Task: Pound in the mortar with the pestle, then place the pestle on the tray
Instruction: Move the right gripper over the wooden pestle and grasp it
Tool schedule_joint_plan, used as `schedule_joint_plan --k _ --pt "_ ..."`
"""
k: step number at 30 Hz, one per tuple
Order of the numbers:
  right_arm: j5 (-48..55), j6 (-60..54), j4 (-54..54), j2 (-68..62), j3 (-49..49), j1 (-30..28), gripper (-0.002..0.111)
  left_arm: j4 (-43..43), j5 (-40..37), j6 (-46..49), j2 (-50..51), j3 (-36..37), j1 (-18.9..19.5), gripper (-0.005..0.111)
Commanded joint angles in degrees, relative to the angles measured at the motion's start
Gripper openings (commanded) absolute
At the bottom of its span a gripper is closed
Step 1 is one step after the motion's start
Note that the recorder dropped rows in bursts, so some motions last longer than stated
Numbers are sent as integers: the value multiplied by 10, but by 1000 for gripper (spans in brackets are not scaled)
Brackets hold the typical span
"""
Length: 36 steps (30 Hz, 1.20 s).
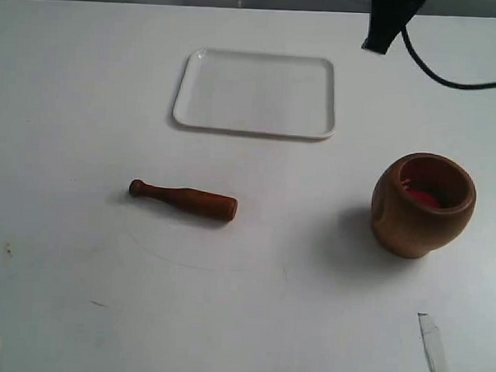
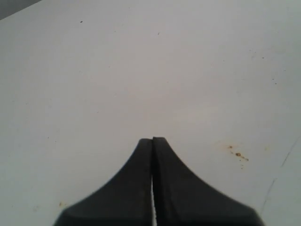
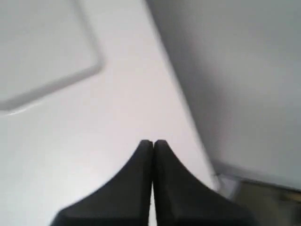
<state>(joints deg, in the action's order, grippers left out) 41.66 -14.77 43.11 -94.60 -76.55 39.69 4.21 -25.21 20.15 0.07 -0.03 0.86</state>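
The brown wooden mortar (image 1: pixel 422 205) stands upright at the right, something red inside it. The reddish-brown pestle (image 1: pixel 184 200) lies flat on the table at centre-left, knobbed handle pointing left. The white tray (image 1: pixel 255 93) rests flat behind them; one corner of the tray (image 3: pixel 42 52) shows in the right wrist view. My right gripper (image 1: pixel 378 45) hangs at the top right above the table's far edge; in its own view the right gripper (image 3: pixel 153 142) is shut and holds nothing. My left gripper (image 2: pixel 152 139) is shut over bare table and stays outside the exterior view.
A black cable (image 1: pixel 450 78) trails off to the right from the right arm. A strip of tape (image 1: pixel 433 351) lies near the front right. The table's edge (image 3: pixel 178 99) runs close to the right gripper. Small brown specks (image 2: pixel 237 154) mark the table.
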Motion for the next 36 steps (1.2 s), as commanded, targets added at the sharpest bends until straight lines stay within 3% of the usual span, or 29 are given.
schedule_joint_plan --k 1,3,10,13,21,36 --pt "237 -283 -477 -80 -151 -38 0 -4 2 -5 -1 0 -4 0" --pt "283 -297 -513 -111 -192 -32 0 -4 2 -5 -1 0 -4 0" --pt "271 -297 -517 -183 -229 64 1 -4 2 -5 -1 0 -4 0" --pt "262 -301 -517 -208 -229 109 8 -4 2 -5 -1 0 -4 0" --pt "218 -324 -507 -273 -229 197 65 -4 2 -5 -1 0 -4 0" --pt "84 -218 -452 -336 -229 215 60 -4 2 -5 -1 0 -4 0"
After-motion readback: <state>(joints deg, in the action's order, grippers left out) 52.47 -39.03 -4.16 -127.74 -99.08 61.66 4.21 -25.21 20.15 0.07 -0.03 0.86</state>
